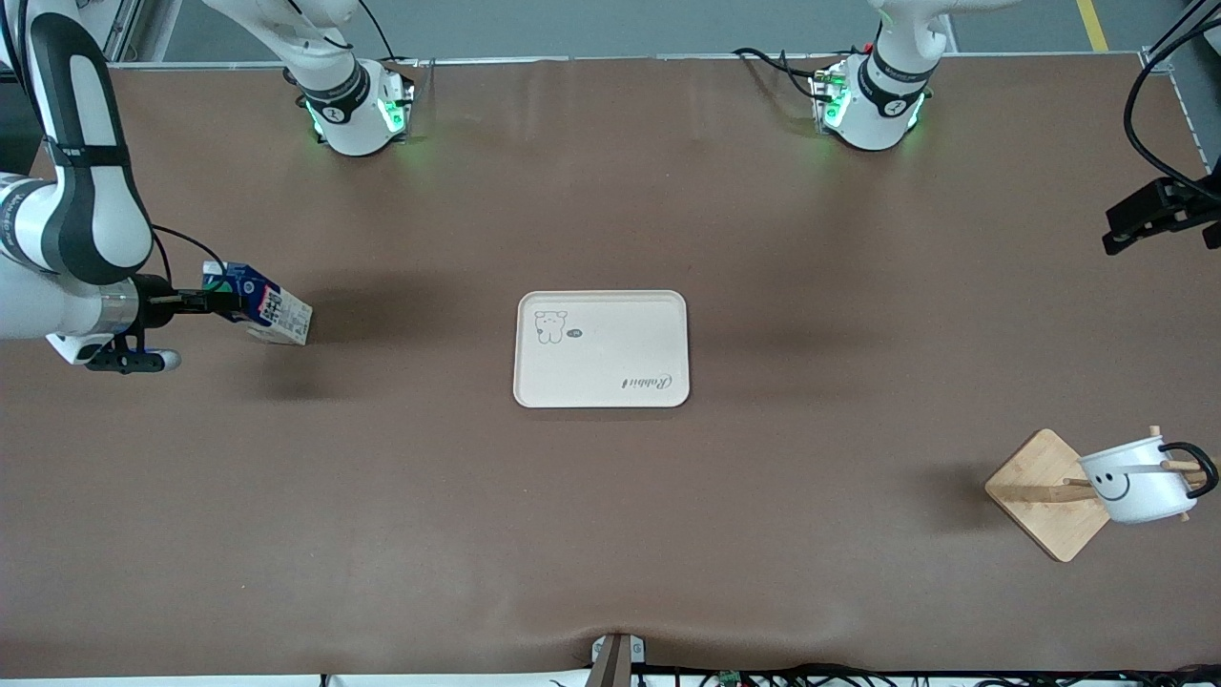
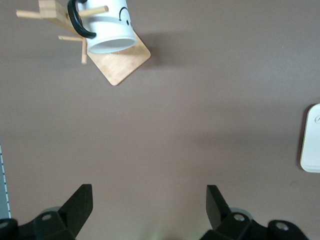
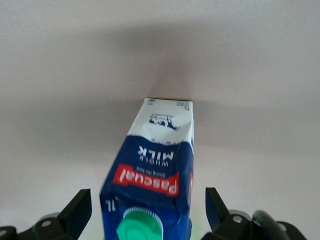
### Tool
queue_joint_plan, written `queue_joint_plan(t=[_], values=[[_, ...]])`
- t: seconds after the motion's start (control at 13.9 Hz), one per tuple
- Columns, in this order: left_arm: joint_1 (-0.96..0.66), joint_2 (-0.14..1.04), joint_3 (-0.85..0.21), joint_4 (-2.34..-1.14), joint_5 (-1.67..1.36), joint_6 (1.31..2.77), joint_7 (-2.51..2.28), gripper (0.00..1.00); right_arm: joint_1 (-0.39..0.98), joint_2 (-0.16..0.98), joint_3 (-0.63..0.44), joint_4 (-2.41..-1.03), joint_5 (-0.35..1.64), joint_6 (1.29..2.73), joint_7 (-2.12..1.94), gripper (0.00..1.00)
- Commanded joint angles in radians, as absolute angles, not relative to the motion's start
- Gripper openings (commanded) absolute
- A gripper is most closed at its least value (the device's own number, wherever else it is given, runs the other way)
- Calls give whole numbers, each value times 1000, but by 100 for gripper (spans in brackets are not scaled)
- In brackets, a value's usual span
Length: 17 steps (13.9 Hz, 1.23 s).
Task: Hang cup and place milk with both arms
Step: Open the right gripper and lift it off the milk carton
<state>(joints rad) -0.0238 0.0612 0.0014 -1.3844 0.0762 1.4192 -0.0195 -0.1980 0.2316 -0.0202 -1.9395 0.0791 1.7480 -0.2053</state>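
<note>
The milk [image 1: 279, 319] stands on the table near the right arm's end, dark blue top and green cap leaning toward my right gripper [image 1: 227, 301]. In the right wrist view my right gripper [image 3: 148, 202] is open with a finger on each side of the carton's [image 3: 156, 157] top and a gap on both sides. The cup [image 1: 1137, 483] hangs by its black handle on a peg of the wooden rack [image 1: 1042, 494]. My left gripper [image 1: 1118, 234] is open and empty, up in the air over the table's edge at the left arm's end. The left wrist view shows that gripper [image 2: 149, 200], the cup [image 2: 111, 27] and the rack [image 2: 122, 65].
A pale tray [image 1: 601, 382] with a small bear print lies flat at the table's middle, and its edge shows in the left wrist view [image 2: 311, 140]. The brown table [image 1: 610, 534] spreads round it.
</note>
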Motion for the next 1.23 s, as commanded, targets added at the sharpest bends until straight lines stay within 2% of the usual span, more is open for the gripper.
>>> queue_joint_plan(t=[0.0,0.22,0.51,0.72,0.94,1.15], values=[[-83,-14,43,-1480,64,1422,-38,100,-212,227,3,-1838,78,1649,-198,100],[-84,-23,43,-1520,72,1434,-57,100,-183,227,8,-1691,81,1548,-201,100],[-78,-41,41,-1557,74,1465,-57,100,-92,236,9,-1446,72,1534,-199,100],[-75,-69,73,-1568,74,1465,-46,100,-83,236,9,-1275,71,1500,-198,100],[-83,-71,97,-1563,74,1459,-38,100,-35,178,47,-1253,69,1376,-190,100],[-69,-61,100,-1537,64,1459,-32,100,-18,71,46,-1342,54,1324,-186,100]])
